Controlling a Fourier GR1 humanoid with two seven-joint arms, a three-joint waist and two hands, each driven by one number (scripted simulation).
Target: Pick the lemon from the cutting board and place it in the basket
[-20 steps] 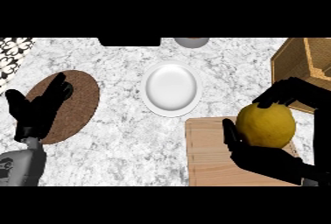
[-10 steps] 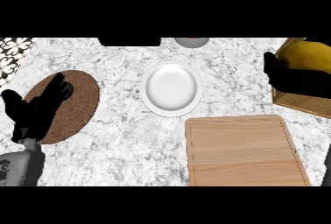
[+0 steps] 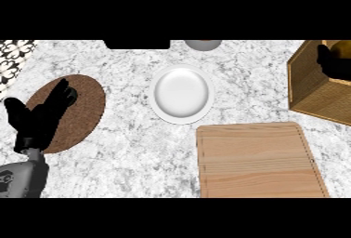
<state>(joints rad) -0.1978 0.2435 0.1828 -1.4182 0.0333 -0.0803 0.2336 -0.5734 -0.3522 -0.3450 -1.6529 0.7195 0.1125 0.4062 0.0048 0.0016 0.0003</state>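
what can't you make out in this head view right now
- Lemon: only a small sliver visible; whether it lies in the basket or sits in the right hand cannot be told.
- Right hand: cut off by the right edge, over the basket; its fingers cannot be read.
- Basket: partly cut off by the right edge.
- Grey object at the counter's far edge: cut off, unidentifiable.

No readable text, label, brand, number or sign shows anywhere on the counter; the only mark is a small dark emblem on the grey left forearm (image 3: pixel 14 179) at the lower left edge, and its shape cannot be made out as letters.
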